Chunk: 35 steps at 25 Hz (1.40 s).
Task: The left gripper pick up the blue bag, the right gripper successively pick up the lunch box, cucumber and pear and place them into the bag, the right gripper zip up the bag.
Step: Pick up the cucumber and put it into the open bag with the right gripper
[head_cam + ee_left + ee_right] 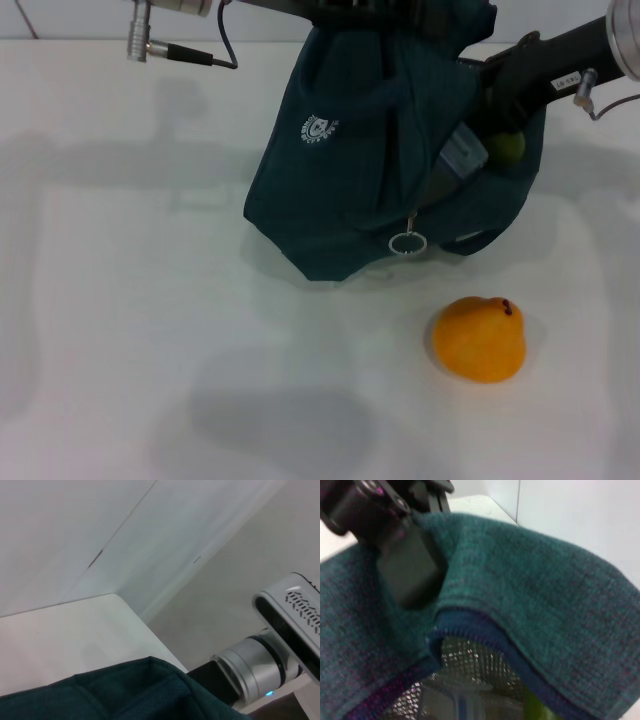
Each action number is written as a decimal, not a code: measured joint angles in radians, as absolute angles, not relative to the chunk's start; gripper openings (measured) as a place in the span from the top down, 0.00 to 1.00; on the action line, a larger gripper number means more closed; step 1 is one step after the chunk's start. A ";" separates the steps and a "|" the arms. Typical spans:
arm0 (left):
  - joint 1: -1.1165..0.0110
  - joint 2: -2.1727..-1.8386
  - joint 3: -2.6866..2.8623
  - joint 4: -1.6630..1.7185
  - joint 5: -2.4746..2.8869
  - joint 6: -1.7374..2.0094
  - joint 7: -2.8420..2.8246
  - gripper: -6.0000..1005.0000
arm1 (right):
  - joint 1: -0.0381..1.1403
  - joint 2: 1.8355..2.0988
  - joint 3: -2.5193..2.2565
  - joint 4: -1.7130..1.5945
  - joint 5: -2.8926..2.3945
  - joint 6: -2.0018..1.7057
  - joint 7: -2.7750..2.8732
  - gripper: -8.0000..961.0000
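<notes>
The broad white desk (150, 330) carries everything in the head view. The largest thing on it is the dark blue-green fabric bag (380, 150) with a small white crest printed on its side; it is held up from above at the far middle of the desk, its lower corner touching the surface, and its zip opening gapes on the side facing the right arm. A round silver zip-pull ring (407, 243) hangs at the low end of that opening.

The right gripper (500, 100), black and reaching in from the far right, is pushed into the mouth of the bag; whether its fingers are apart or together cannot be told, since the fabric hides them. Just beside it, inside the opening, a green cucumber (507, 147) shows as a rounded end, and next to that is a pale grey-blue edge of the lunch box (462, 155). The right wrist view looks into the bag past its blue-trimmed edge onto mesh lining and the same box.

The left gripper (410, 565) is clamped on the bag's upper rim, its black fingers pinching the fabric.

The orange-yellow pear (480, 338) lies on the desk near the bag, well clear of both grippers.
</notes>
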<state>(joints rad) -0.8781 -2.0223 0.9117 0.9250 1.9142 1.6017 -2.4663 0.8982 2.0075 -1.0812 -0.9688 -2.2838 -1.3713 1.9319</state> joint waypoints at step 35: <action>-0.886 -2.000 0.906 0.824 1.762 1.699 -2.493 0.95 | 0.825 2.008 -1.034 -1.078 -2.227 -1.406 1.963 0.38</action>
